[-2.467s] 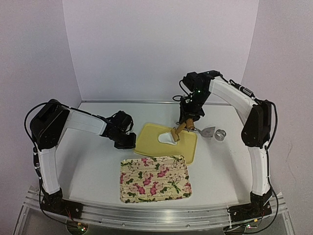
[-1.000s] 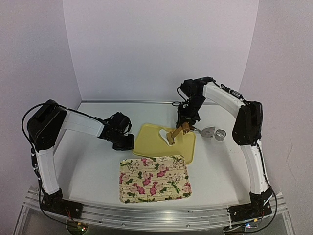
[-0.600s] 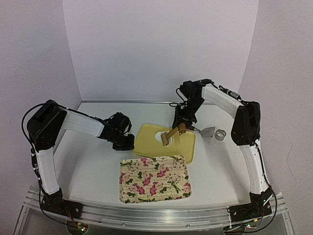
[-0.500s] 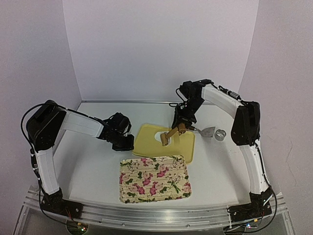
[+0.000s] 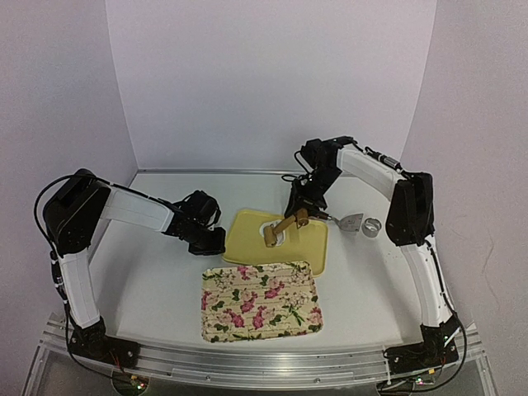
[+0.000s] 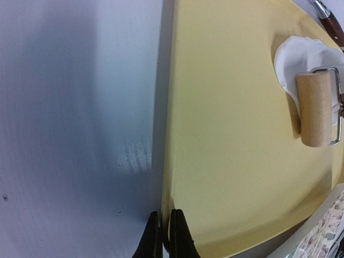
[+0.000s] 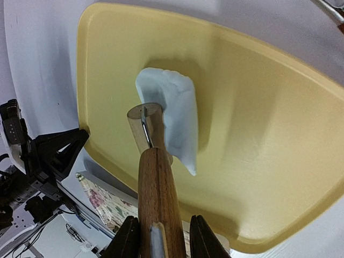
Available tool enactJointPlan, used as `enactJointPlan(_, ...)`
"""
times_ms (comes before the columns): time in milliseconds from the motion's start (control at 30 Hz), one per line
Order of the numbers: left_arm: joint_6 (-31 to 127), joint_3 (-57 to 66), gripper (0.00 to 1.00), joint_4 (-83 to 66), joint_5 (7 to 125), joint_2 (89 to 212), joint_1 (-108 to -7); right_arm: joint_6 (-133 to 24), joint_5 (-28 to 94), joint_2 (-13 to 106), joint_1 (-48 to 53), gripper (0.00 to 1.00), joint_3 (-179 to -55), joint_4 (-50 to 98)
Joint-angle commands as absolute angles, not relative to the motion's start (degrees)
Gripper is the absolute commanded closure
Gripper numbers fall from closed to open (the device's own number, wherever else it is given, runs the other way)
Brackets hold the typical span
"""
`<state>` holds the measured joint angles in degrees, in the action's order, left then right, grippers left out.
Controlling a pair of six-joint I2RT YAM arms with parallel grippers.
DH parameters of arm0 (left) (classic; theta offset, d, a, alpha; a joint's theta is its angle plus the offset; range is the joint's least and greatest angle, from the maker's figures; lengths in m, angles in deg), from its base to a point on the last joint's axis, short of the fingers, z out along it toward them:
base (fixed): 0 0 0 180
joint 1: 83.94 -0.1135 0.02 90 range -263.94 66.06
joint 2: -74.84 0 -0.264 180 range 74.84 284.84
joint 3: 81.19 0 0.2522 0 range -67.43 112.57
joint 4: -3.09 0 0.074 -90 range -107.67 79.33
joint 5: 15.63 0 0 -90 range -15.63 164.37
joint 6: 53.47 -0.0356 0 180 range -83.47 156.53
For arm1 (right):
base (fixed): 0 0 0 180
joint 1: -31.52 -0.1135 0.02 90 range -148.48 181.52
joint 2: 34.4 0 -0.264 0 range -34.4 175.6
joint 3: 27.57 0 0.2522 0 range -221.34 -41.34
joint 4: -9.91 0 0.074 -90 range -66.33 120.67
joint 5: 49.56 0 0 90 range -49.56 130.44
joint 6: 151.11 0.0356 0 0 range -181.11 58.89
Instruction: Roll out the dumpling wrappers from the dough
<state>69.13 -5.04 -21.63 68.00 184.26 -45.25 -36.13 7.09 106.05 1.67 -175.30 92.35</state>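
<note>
Now, right gripper (image 7: pixel 161 236) clenched on the roller (image 7: pixel 155 177): use even downward pressure, short strokes across the dough (image 7: pixel 174 115), while left gripper (image 6: pixel 163 234) pinches the yellow board (image 6: pixel 231 161) steady.

place: robot lab test cell | upper frame: plain white backdrop panels (image 5: pixel 272 82) | centre: white table (image 5: pixel 157 285) | bottom edge: aluminium mounting rail (image 5: pixel 264 373), exposed wiring (image 5: pixel 125 380)

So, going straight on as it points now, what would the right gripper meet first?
Probably the white dough on the yellow board: the roller in the right gripper points at it and seems to touch it.
</note>
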Motion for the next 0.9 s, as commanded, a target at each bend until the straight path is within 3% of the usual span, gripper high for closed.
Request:
enactJointPlan(0,68.2,-6.2,1.00,-25.7,66.9,183.3,-44.5,-35.0,19.9,115.9,0.4,1.00,-171.7,95.2)
enactJointPlan(367,68.2,-5.3,1.00,-26.2,67.2,183.7,-44.5,-35.7,16.6,114.0,0.4,1.00,-172.6,93.8)
enactJointPlan(633,68.1,-5.0,1.00,-26.7,67.5,183.9,-44.5,-37.6,0.7,103.4,-0.5,1.00,-172.8,90.6)
enactJointPlan(867,68.2,-4.7,1.00,-26.7,67.8,184.3,-44.4,-34.7,-3.8,93.2,-0.4,1.00,-170.1,88.8)
